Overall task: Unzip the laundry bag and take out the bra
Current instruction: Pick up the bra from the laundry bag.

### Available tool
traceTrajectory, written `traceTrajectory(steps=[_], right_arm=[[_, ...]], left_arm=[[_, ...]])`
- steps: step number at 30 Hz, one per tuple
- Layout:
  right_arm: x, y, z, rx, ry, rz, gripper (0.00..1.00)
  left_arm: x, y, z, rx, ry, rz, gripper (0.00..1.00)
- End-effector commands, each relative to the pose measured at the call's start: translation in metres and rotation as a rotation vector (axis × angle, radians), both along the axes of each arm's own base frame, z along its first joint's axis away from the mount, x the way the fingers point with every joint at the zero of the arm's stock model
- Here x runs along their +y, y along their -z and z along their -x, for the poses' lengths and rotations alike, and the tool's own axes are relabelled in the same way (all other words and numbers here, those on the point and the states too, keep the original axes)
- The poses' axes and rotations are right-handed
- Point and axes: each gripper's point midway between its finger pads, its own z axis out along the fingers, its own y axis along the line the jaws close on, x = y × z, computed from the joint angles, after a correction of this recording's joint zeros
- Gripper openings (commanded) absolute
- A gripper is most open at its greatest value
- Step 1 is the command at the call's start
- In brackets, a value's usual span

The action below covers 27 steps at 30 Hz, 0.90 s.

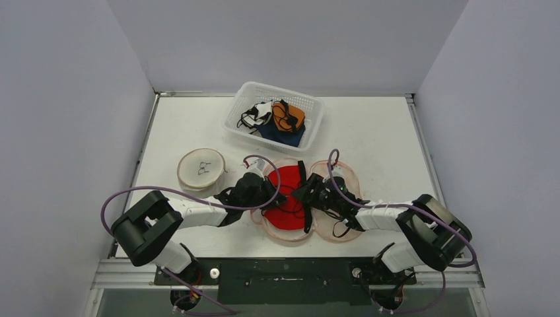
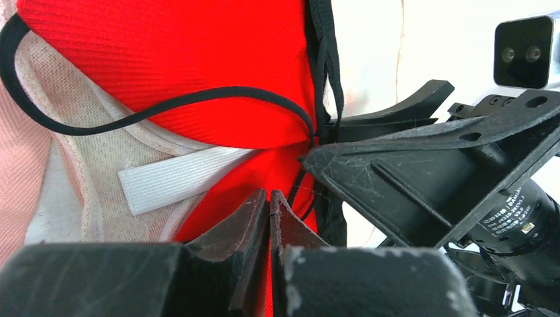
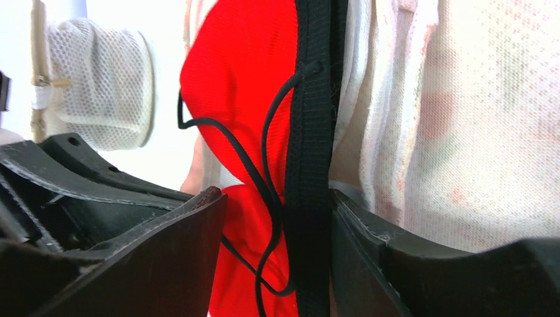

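The laundry bag [image 1: 345, 170] lies unzipped and spread flat in two pink-rimmed mesh halves at the table's near middle. The red bra [image 1: 285, 199] with black straps rests on the left half. My left gripper [image 1: 269, 193] sits at the bra's left edge. In the left wrist view it [image 2: 269, 198] is shut just over the red cloth [image 2: 185, 53], and a sliver of red cloth shows between its fingers. My right gripper [image 1: 306, 191] comes in from the right. In the right wrist view it [image 3: 274, 195] stands open, its jaws astride the wide black strap [image 3: 314, 99] and a fold of red cloth [image 3: 231, 72].
A white basket [image 1: 317, 115] holding several garments stands at the back centre. A round zipped mesh pouch [image 1: 201, 168] lies behind the left arm. The two grippers are close together over the bag, and white walls enclose the table.
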Motion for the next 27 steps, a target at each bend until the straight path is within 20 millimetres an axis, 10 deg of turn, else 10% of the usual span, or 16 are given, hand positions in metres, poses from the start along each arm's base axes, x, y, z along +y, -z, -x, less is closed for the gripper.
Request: traceTrajectory(steps=[1, 17, 27], right_arm=[[0.008, -0.029, -0.018, -0.071, 0.054, -0.123, 0.53], [0.01, -0.007, -0.015, -0.016, 0.054, -0.104, 0.41], [0.01, -0.007, -0.014, -0.025, 0.05, -0.117, 0.06]], left_arm=[[-0.001, -0.014, -0.002, -0.045, 0.002, 0.024, 0.03], [0.002, -0.01, 0.002, -0.043, -0.002, 0.03, 0.03], [0.003, -0.012, 0.002, -0.044, -0.004, 0.035, 0.03]])
